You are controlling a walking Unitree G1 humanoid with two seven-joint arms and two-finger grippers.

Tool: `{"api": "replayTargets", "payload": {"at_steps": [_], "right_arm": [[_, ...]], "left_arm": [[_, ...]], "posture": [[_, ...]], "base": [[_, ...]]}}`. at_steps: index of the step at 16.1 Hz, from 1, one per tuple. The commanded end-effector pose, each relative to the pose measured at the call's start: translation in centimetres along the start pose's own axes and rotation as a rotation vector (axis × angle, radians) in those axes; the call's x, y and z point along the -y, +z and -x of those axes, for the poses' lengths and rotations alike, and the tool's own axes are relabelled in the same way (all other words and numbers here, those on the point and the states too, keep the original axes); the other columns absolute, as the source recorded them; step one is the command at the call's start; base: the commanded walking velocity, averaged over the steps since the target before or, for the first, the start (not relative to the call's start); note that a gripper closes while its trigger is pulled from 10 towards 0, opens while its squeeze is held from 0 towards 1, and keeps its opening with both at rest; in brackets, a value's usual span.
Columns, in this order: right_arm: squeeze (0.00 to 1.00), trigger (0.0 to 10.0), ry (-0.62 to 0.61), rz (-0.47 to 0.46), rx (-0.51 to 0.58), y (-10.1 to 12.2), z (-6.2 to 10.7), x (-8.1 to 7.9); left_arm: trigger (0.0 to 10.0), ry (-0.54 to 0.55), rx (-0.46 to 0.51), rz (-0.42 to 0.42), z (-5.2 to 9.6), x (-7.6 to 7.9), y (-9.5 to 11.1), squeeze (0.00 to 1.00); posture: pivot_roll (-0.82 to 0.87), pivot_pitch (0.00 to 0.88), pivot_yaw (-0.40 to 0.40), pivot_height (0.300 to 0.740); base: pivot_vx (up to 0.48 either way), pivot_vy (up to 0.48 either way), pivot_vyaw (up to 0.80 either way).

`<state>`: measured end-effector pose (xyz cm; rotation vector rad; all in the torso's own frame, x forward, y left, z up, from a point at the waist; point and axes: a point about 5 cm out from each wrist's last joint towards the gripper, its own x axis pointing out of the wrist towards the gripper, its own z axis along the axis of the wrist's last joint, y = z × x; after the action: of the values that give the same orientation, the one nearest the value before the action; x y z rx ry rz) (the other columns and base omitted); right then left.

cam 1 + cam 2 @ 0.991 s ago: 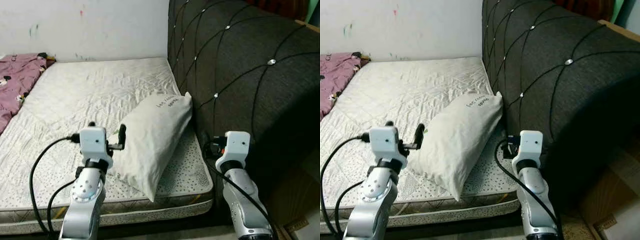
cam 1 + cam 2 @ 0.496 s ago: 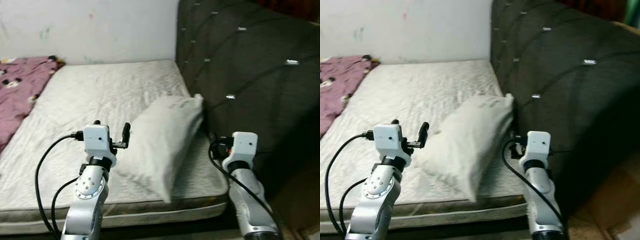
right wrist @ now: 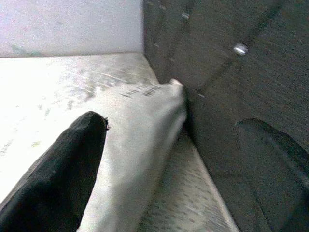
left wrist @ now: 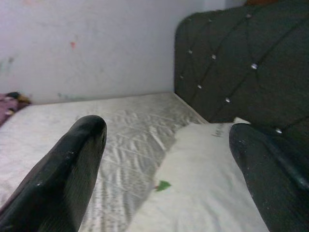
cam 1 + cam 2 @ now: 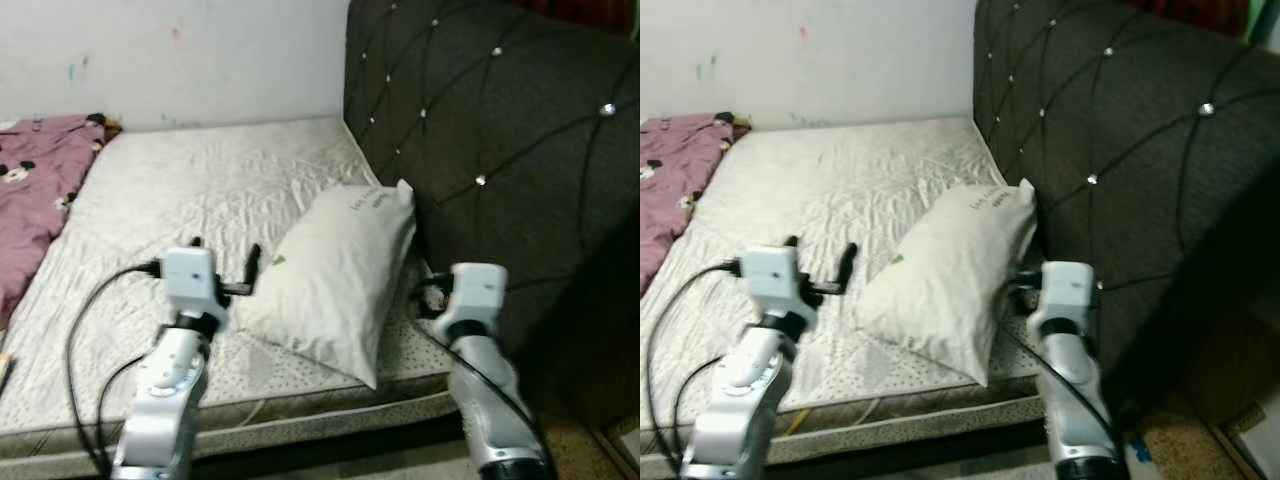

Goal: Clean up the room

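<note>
Item 1, pillow [image 5: 345, 265]: white, soft, printed text near its upper end. Lies on the bare mattress [image 5: 190, 190] at the corner where the near edge meets the headboard side, leaning against the dark tufted headboard [image 5: 480, 140], its lower corner hanging just over the near edge.

Item 2, purple bedding [image 5: 30, 200]: bunched at the far-left edge of the mattress, well apart from the pillow.

Item 3, left pincer [image 4: 166, 145]: fingers spread wide, holding nothing, raised over the near edge just beside the pillow's left flank; the left wrist view looks between both fingers at the pillow and headboard.

Item 4, right pincer [image 3: 169, 145]: fingers spread wide, holding nothing, raised, short of the gap at the pillow's right flank, close to the headboard.

Step in hand, as judged: a 2-sided grasp of the pillow, 1 pincer per flank, to straighten it on the bed.

Handling notes:
- Bring both pincers inward together so the pillow is squeezed evenly; a 1-sided push would likely roll it or slide it off the near edge.
- Take it around mid-length, where the stuffing is thick; a corner pinch would probably let it sag and swing.
- Keep the right pincer off the headboard fabric, since the gap there looks tight.
- Lift before shifting, so the quilted mattress cover is not dragged.
</note>
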<state>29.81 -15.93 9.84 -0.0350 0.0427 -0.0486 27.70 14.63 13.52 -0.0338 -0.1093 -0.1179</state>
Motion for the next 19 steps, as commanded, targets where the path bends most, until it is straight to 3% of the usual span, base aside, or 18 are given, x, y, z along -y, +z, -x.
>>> {"api": "replayTargets", "payload": {"at_steps": [1, 13, 16, 18, 19], "right_arm": [[0.00, 10.0, -0.009, 0.007, 0.010, 0.24, -0.31, 0.36], [0.00, 10.0, -0.003, 0.021, 0.028, 0.53, -0.63, 0.33], [0.00, 10.0, 0.016, 0.048, 0.041, 0.54, -0.39, 0.06], [0.00, 10.0, 0.058, 0.002, 0.042, 0.56, -0.32, -0.44], [0.00, 10.0, 0.047, 0.035, 0.029, 0.39, -0.34, -0.41]], "left_arm": [[10.0, -0.016, 0.024, 0.008, -0.09, 0.29, 0.43, 0.00], [10.0, -0.033, 0.029, 0.019, -0.23, 0.52, 0.40, 0.00], [10.0, -0.023, 0.026, 0.020, -0.15, 0.46, 0.30, 0.00], [10.0, -0.027, 0.023, 0.018, -0.13, 0.45, 0.25, 0.00], [10.0, -0.027, 0.024, 0.016, -0.18, 0.49, 0.28, 0.00]], "posture": [[-0.03, 0.000, 0.058, 0.740], [-0.03, 0.000, 0.055, 0.740], [-0.03, 0.000, 0.056, 0.740], [-0.04, 0.000, 0.056, 0.740], [-0.03, 0.000, 0.056, 0.740]], "base": [[0.000, 0.000, 0.00], [0.337, 0.000, 0.00], [0.000, 0.000, 0.00], [0.000, 0.000, 0.00], [0.000, 0.000, 0.00]]}}
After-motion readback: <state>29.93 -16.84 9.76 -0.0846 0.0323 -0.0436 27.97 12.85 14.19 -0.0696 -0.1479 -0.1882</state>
